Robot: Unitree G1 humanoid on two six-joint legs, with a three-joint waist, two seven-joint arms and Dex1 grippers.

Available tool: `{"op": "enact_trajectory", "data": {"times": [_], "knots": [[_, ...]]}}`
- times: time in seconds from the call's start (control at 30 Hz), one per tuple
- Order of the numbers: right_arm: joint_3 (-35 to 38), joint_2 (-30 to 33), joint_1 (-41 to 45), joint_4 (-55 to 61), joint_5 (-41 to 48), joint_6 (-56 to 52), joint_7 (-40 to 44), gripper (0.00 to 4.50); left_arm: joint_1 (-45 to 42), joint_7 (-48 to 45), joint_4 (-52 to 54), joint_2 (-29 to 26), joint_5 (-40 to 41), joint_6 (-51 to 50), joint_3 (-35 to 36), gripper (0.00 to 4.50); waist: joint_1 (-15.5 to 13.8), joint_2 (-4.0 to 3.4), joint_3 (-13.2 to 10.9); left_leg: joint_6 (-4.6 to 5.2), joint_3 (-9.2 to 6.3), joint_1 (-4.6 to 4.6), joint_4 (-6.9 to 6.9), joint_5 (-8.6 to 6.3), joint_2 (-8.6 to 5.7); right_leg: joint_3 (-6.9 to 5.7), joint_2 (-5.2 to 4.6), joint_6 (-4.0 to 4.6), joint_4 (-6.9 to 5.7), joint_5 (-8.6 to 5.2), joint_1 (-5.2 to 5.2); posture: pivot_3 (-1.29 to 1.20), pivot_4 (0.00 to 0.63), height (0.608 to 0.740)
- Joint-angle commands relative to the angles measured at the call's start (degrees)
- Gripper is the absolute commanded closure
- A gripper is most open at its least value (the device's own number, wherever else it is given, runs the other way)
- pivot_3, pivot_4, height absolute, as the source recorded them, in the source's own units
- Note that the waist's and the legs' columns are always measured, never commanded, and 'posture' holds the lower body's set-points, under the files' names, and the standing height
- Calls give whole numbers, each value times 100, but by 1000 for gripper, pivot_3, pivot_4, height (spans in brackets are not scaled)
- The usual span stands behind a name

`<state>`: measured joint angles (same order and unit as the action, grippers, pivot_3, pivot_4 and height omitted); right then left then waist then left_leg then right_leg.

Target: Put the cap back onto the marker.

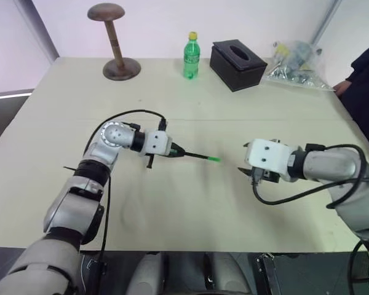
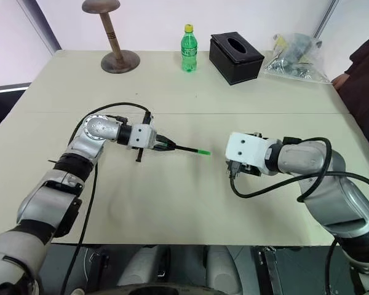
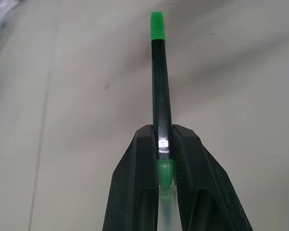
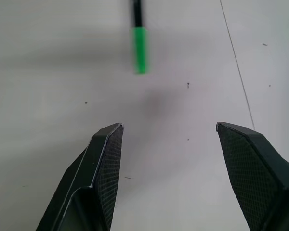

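My left gripper (image 1: 175, 152) is shut on the marker (image 1: 194, 155), a thin black stick held a little above the table and pointing toward my right arm. The bright green cap (image 1: 213, 159) sits on the marker's far end. In the left wrist view the marker (image 3: 161, 96) runs out from between the two fingers, with the cap (image 3: 156, 25) at its tip. My right gripper (image 1: 246, 170) stands open and holds nothing, a short way from the cap. The right wrist view has the cap (image 4: 140, 49) ahead of the spread fingertips (image 4: 108, 144), apart from them.
Along the table's far edge stand a wooden stand (image 1: 117, 49), a green bottle with a yellow lid (image 1: 191, 56), a black tissue box (image 1: 238, 64) and a clear plastic bag (image 1: 297, 62). A person's dark sleeve (image 1: 366, 80) is at the right edge.
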<state>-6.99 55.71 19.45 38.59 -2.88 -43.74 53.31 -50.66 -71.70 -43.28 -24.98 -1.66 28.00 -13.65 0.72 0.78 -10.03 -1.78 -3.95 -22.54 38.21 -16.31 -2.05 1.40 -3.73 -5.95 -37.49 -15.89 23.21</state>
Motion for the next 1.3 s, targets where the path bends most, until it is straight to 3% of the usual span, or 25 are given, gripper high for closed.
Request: {"op": "enact_trajectory", "data": {"times": [0.03, 0.27, 0.47, 0.63, 0.87, 0.93, 0.97, 1.17, 1.3], "knots": [[314, 42, -156, 336, 68, -102, -145, 1377, 553, 358, 1551, -200, 520, -1568, 423, 4500, 12, 0, 0, 0, 0, 0, 0, 0, 1, 0, -1, 0, 0, 0, 0, 0, 150, 740], [318, -243, -270, 507, 268, -320, -420, 1377, 2016, 1261, 4413, -702, 903, -4526, 905, 4500, 12, -2, 1, -1, -1, 6, -1, 0, 7, 6, 0, 1, -8, 0, -1, 0, 150, 740], [145, -410, -143, 466, 400, -347, -533, 1377, 2751, 2060, 6092, -943, 1194, -6715, 1223, 4500, -10, -2, 1, -1, -2, 7, 0, 0, 3, 4, -5, 0, -7, 0, -5, 0, 150, 740], [-43, -506, 30, 334, 429, -272, -587, 1377, 3284, 2716, 6798, -1084, 1291, -7927, 1497, 4500, 15, -2, 1, -2, -2, 10, -3, 0, 5, 4, -4, 1, -7, -1, -4, 0, 150, 740], [-134, -501, 135, 245, 437, -225, -619, 1377, 3556, 3057, 6798, -1262, 1350, -8237, 1408, 4500, -20, -1, 1, -2, -3, 10, -3, 0, 1, 3, -11, 1, -6, -1, -7, 0, 150, 740], [-143, -490, 136, 242, 439, -222, -626, 1323, 3591, 3093, 6777, -1291, 1375, -8198, 1364, 3493, -13, -1, 1, -2, -4, 10, -4, 0, 1, 3, -11, 2, -5, -1, -7, 0, 150, 740], [-145, -487, 135, 241, 440, -220, -628, 1323, 3600, 3108, 6773, -1305, 1393, -8184, 1350, 3228, -11, -1, 1, -2, -4, 10, -4, 0, 1, 3, -11, 2, -5, -1, -6, 0, 150, 740], [-212, -482, 174, 251, 451, -204, -599, 1323, 3551, 3149, 6694, -1292, 1417, -7918, 1261, 24, -11, -1, 1, -3, -4, 10, -5, 0, 1, 4, -12, 3, -5, -1, -5, 0, 150, 740], [-308, -517, 270, 188, 479, -133, -559, 1323, 3777, 3323, 6993, -1061, 1532, -7547, 1442, 24, -9, -1, 1, -3, -3, 10, -6, 0, 1, 4, -14, 3, -4, -1, -6, 0, 150, 740]]}}
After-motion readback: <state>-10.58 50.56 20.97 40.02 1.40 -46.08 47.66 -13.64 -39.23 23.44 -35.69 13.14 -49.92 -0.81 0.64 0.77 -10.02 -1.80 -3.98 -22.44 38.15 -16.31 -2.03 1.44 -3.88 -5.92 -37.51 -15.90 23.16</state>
